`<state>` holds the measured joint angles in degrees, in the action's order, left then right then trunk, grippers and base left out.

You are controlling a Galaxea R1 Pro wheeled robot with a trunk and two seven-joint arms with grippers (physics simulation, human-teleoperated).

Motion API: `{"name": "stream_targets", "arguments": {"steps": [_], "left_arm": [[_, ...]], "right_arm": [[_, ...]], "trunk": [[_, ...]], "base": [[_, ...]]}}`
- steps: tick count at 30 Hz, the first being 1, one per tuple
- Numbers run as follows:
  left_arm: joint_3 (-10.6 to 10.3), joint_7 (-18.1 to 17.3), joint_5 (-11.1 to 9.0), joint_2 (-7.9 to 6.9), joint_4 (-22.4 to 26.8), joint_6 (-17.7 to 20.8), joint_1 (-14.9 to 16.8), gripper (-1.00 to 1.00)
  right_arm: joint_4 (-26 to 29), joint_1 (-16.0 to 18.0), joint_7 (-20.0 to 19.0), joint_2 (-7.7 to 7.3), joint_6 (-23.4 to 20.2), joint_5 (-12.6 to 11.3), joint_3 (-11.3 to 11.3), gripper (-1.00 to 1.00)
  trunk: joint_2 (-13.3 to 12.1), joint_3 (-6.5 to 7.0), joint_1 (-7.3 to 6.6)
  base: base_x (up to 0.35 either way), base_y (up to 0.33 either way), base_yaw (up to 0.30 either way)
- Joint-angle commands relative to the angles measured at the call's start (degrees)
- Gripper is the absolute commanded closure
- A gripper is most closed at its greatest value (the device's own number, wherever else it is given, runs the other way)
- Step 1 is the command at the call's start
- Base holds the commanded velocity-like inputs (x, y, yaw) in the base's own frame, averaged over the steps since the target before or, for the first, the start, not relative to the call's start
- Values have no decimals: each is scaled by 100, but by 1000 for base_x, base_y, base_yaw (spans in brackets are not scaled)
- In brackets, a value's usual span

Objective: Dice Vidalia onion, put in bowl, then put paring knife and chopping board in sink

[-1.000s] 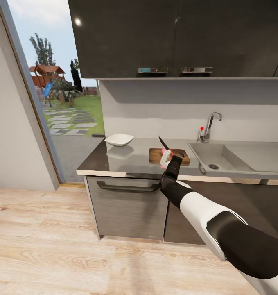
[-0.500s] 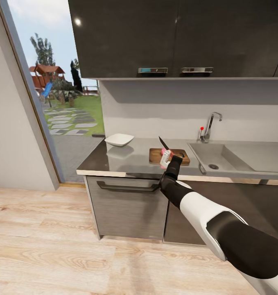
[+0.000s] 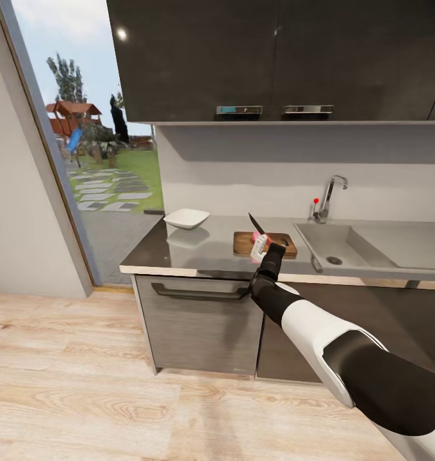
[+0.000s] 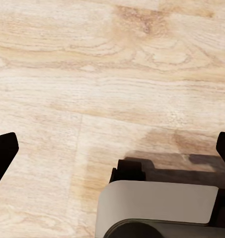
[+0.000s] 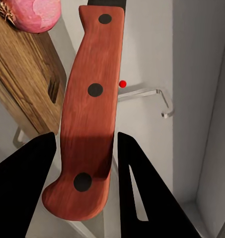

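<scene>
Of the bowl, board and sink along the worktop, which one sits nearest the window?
The white bowl, at the countertop's window end; the chopping board and sink lie farther along.

The render was bright and evenly lit, daylight entering through the glass door (image 3: 82,160) well to the left of the right gripper (image 3: 261,248). A ceiling-light glint marked the glossy upper cabinets (image 3: 122,33); the countertop (image 3: 198,253) mirrored the bowl (image 3: 186,218). Soft compression blur throughout.

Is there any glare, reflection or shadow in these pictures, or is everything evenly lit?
Head view: the glossy countertop mirrors the white bowl; a bright glint sits on the upper cabinet. Left wrist view: the robot's soft shadow darkens the floor. Right wrist view: a shadow band crosses the knife handle.
</scene>
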<state>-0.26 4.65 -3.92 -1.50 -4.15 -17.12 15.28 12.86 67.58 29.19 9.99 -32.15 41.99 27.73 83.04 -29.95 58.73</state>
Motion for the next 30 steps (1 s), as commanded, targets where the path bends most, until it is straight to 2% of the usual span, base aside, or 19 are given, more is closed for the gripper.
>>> {"name": "stream_targets", "arguments": {"steps": [1,30], "left_arm": [[-6,-4,-39,1,-24,-42,10,-100],[-6,-5,-39,1,-24,-40,10,-100]], "right_arm": [[-3,4,-1,1,-37,18,22,100],[-3,4,-1,1,-37,20,22,100]], "trunk": [[3,-6,0],[3,-6,0]], "base": [[0,0,0],[0,0,0]]}}
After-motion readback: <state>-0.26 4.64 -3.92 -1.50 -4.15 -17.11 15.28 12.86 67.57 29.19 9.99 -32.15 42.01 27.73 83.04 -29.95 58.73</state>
